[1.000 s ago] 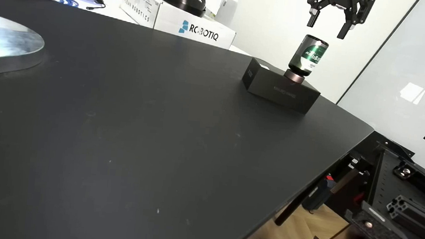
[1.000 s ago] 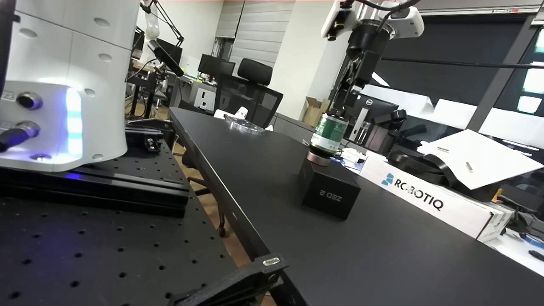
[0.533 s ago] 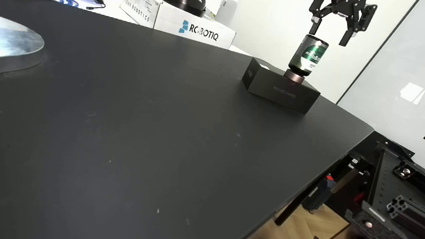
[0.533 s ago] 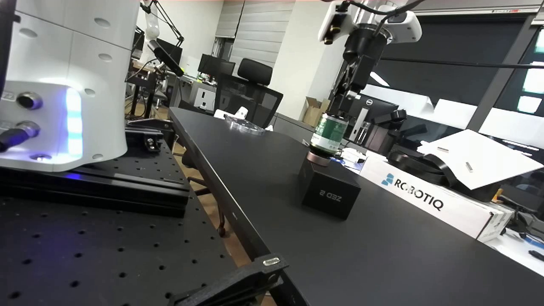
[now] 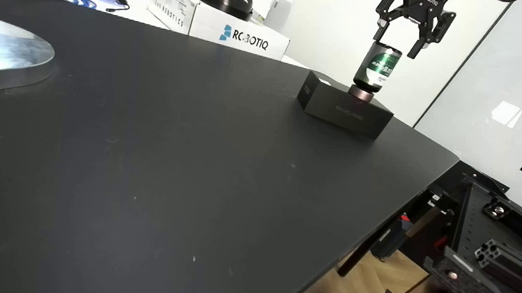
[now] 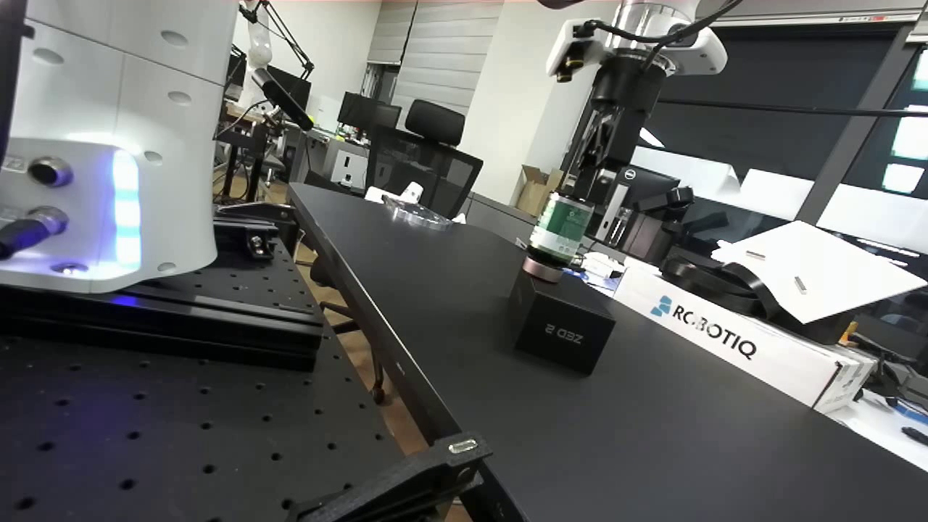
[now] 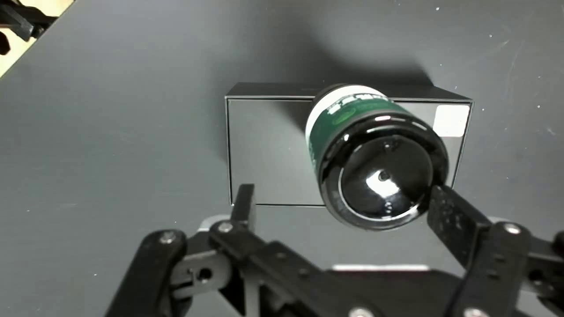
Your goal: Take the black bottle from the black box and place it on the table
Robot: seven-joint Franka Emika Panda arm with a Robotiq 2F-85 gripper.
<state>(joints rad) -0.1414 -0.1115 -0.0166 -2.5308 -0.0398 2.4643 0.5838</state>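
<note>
Gripper [image 5: 394, 48] lowered slightly, black bottle [image 7: 376, 157] turned slightly; jaws spread; one finger [image 7: 456, 224] seems touching the upended bottle, the other well apart; I'd recentre over it.

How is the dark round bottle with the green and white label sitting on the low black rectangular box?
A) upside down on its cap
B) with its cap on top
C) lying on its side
A: the dark cylindrical bottle stands on its coppery cap on the matte black rectangular box, round base up.
</note>
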